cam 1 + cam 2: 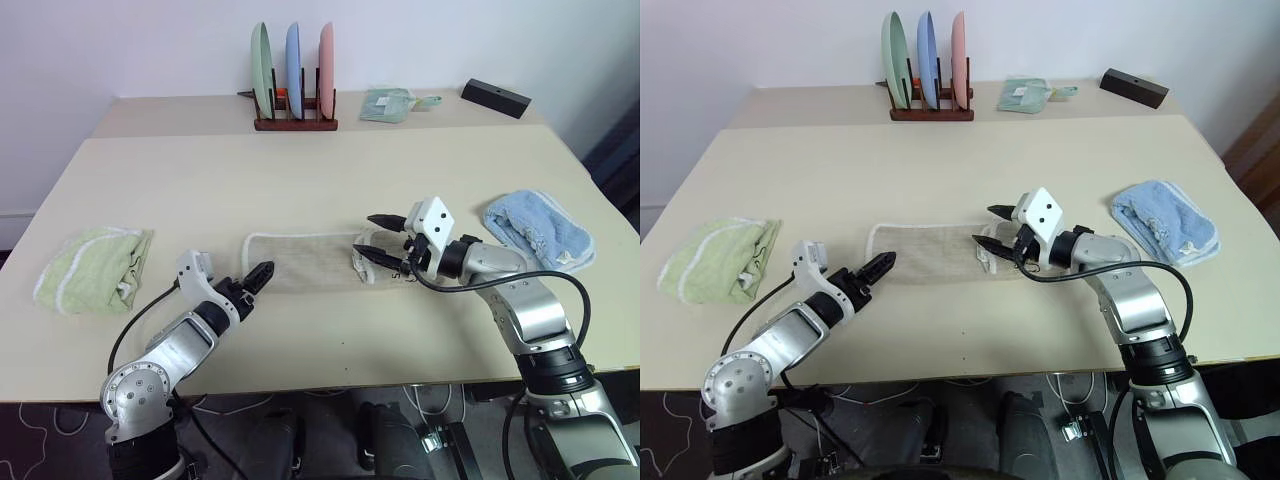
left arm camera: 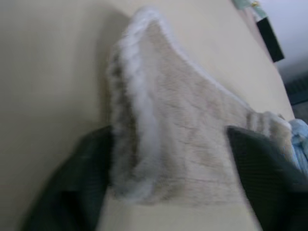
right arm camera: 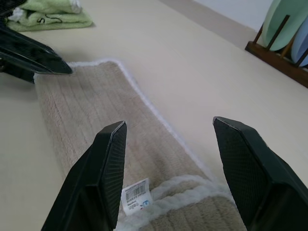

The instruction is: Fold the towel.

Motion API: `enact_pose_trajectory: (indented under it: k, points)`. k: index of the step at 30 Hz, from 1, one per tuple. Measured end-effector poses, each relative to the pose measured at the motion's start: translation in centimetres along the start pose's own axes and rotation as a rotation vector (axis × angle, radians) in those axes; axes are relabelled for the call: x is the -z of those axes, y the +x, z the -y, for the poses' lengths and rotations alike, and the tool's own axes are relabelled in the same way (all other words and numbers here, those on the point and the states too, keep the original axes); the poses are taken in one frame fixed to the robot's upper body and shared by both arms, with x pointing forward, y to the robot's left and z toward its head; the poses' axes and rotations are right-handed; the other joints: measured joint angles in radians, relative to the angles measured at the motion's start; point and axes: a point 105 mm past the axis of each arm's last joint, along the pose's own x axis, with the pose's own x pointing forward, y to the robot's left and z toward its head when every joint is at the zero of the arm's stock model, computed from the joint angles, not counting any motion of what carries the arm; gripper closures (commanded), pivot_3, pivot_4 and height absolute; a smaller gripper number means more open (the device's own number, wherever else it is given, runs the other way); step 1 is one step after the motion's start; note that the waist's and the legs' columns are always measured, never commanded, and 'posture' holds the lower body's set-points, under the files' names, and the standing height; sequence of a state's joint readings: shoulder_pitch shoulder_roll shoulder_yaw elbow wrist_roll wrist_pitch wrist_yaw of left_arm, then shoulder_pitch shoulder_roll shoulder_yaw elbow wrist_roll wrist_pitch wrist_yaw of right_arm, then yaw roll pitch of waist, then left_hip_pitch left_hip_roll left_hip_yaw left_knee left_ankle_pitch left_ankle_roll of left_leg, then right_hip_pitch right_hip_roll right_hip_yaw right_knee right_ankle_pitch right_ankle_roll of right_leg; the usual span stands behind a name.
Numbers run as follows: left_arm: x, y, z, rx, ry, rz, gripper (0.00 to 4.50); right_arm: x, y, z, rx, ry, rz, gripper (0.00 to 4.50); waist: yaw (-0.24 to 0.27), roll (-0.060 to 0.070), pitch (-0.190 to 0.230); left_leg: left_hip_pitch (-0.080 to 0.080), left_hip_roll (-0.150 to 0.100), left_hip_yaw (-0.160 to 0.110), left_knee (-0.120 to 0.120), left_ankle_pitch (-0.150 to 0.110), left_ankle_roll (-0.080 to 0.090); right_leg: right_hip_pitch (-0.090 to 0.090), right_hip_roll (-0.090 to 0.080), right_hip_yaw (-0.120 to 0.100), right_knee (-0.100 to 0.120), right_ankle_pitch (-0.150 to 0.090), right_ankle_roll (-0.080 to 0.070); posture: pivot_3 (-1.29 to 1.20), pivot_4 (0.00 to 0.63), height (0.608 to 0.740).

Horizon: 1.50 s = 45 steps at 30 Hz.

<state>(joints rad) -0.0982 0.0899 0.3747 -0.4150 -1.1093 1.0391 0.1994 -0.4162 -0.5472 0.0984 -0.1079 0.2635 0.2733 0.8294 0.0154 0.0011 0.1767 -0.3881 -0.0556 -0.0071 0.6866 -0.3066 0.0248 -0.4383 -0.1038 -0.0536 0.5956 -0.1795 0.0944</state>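
Two claws flank the towel (image 1: pixel 305 262), which lies as a folded strip on the surface (image 1: pixel 330 180) between them. Left claw (image 1: pixel 262 274): fingers spread, tips at the strip's left end, no grip visible. Right claw (image 1: pixel 382 238): fingers spread, above the strip's right end, holding nothing. A white label (image 3: pixel 134 194) shows at that end. Green towel (image 1: pixel 92 268) lies well to the left; blue towel (image 1: pixel 538 230) to the right. Plate rack (image 1: pixel 294 75) stands at the far edge.
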Motion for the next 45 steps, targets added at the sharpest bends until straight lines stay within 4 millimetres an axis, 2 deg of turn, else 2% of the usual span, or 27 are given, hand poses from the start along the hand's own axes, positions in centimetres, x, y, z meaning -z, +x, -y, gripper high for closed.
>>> enact_pose_trajectory:
  k: [4, 5, 9, 13, 17, 20, 22, 23, 25, 29, 31, 34, 37, 40, 41, 42, 45]
  points:
    - [0.2, 0.2, -0.2, 0.0, -0.025, -0.011, 4.31, 0.7, -0.3, -0.4, 0.003, 0.0, -0.015, 1.57, -0.001, 0.0, 0.0, 0.0, 0.0, 0.0, 0.0, 0.0, 0.0, 0.0, 0.0, 0.0, 0.0, 0.0, 0.0, 0.0, 0.15, 0.74]
    - [0.2, 0.2, -0.2, 0.004, -0.025, -0.01, 4.46, 0.9, -0.4, -0.5, 0.004, 0.001, -0.02, 1.57, -0.002, 0.0, 0.0, 0.0, 0.0, 0.0, 0.0, 0.0, 0.0, 0.0, 0.0, 0.0, 0.0, 0.0, 0.0, 0.0, 0.15, 0.74]
    - [-1.1, -0.1, 0.0, 0.031, 0.013, 0.039, 4.46, 1.6, -0.7, -0.7, 0.011, 0.004, -0.039, 1.57, -0.002, 0.0, 0.0, 0.0, 0.0, 0.0, 0.0, 0.0, 0.0, -0.001, 0.0, 0.0, 0.0, 0.0, 0.0, 0.0, 0.15, 0.74]
    - [-5.1, -1.8, 1.0, 0.102, 0.142, 0.185, 4.46, 2.0, -1.3, -0.1, 0.043, -0.018, -0.061, 1.57, -0.002, 0.0, 0.0, 0.0, 0.0, 0.0, -0.001, 0.0, -0.001, -0.001, 0.0, 0.0, 0.0, 0.0, -0.001, 0.0, 0.15, 0.74]
    - [-9.7, -4.4, 1.1, 0.128, 0.264, 0.294, 4.46, 3.0, -2.6, 1.5, 0.105, -0.032, -0.098, 1.57, -0.002, 0.0, 0.0, 0.0, 0.0, 0.0, -0.001, 0.0, -0.001, -0.001, 0.0, 0.0, 0.0, -0.001, -0.001, 0.0, 0.15, 0.74]
    - [-11.3, -4.9, 2.6, 0.191, 0.412, 0.274, 4.46, 4.1, -3.3, 2.7, 0.165, -0.04, -0.135, 1.57, 0.001, -0.002, 0.001, 0.0, 0.0, 0.0, -0.001, 0.0, -0.001, 0.0, 0.0, 0.0, 0.0, -0.001, -0.001, 0.0, 0.15, 0.74]
    - [-10.8, -3.4, 5.7, 0.297, 0.555, 0.203, 4.46, 4.6, -3.6, 3.4, 0.2, -0.035, -0.151, 1.57, 0.011, -0.002, 0.001, 0.0, -0.001, 0.0, 0.0, 0.0, -0.001, 0.001, 0.0, 0.0, -0.001, -0.001, -0.001, 0.0, 0.15, 0.74]
    - [-9.9, -2.2, 8.2, 0.382, 0.645, 0.152, 4.46, 4.9, -3.6, 3.7, 0.209, -0.03, -0.156, 1.57, 0.021, -0.002, 0.001, 0.0, -0.002, 0.0, 0.0, 0.0, 0.0, 0.003, 0.0, 0.0, -0.002, 0.0, -0.001, 0.0, 0.15, 0.74]
    - [-6.9, -0.5, 11.5, 0.527, 0.767, 0.037, 4.46, 4.4, -3.0, 3.7, 0.209, -0.045, -0.136, 1.57, 0.02, -0.001, 0.0, 0.003, -0.002, 0.002, 0.0, 0.0, 0.001, 0.004, 0.0, 0.003, -0.002, 0.0, -0.001, 0.0, 0.15, 0.74]
    - [-1.3, 2.6, 13.8, 0.656, 0.876, -0.179, 4.46, 4.7, -3.2, 4.0, 0.235, -0.046, -0.148, 1.57, 0.013, -0.002, 0.001, 0.003, -0.001, 0.002, -0.002, 0.0, 0.001, 0.003, 0.002, 0.003, -0.002, 0.0, 0.0, 0.0, 0.15, 0.74]
    - [1.1, 3.5, 13.8, 0.681, 0.935, -0.279, 4.46, 4.6, -3.2, 4.1, 0.245, -0.046, -0.148, 1.57, 0.001, -0.002, 0.001, 0.003, 0.0, 0.002, -0.003, 0.0, 0.0, 0.003, 0.002, 0.003, -0.002, 0.0, 0.0, 0.0, 0.15, 0.74]
    - [3.1, 4.5, 12.3, 0.641, 0.994, -0.374, 4.46, 4.7, -3.4, 4.1, 0.261, -0.042, -0.153, 1.57, -0.009, -0.002, 0.001, 0.003, 0.0, 0.002, -0.003, 0.0, 0.0, 0.003, 0.002, 0.003, -0.002, 0.0, 0.0, 0.0, 0.15, 0.74]
    - [3.8, 5.4, 10.7, 0.576, 1.037, -0.422, 4.46, 4.8, -3.5, 4.1, 0.269, -0.036, -0.157, 1.57, -0.007, -0.002, 0.001, 0.003, 0.0, 0.002, -0.002, 0.0, 0.001, 0.002, 0.002, 0.003, -0.002, 0.0, 0.0, 0.0, 0.15, 0.74]
    - [4.0, 5.7, 10.1, 0.556, 1.069, -0.438, 4.46, 4.6, -3.5, 4.2, 0.277, -0.041, -0.154, 1.57, -0.004, -0.002, 0.001, 0.003, 0.0, 0.002, -0.002, 0.0, 0.001, 0.002, 0.002, 0.003, -0.002, 0.0, 0.001, 0.0, 0.15, 0.74]
    - [4.1, 5.7, 10.0, 0.557, 1.078, -0.445, 3.81, 4.6, -3.5, 4.2, 0.278, -0.041, -0.153, 1.57, -0.003, -0.002, 0.001, 0.003, 0.0, 0.002, -0.002, 0.0, 0.001, 0.002, 0.002, 0.003, -0.002, 0.0, 0.001, 0.0, 0.15, 0.74]
    - [4.2, 5.7, 9.7, 0.556, 1.084, -0.453, 3.45, 4.6, -3.5, 4.2, 0.278, -0.041, -0.153, 1.57, -0.002, -0.002, 0.001, 0.003, 0.0, 0.002, -0.002, 0.0, 0.001, 0.002, 0.001, 0.003, -0.002, 0.0, 0.001, 0.0, 0.15, 0.74]
    - [4.5, 5.4, 9.5, 0.565, 1.095, -0.465, 1.94, 4.6, -3.5, 4.2, 0.28, -0.045, -0.153, 1.57, -0.003, -0.002, 0.001, 0.003, 0.0, 0.002, -0.002, 0.0, 0.001, 0.002, 0.001, 0.003, -0.002, 0.0, 0.001, 0.0, 0.15, 0.74]
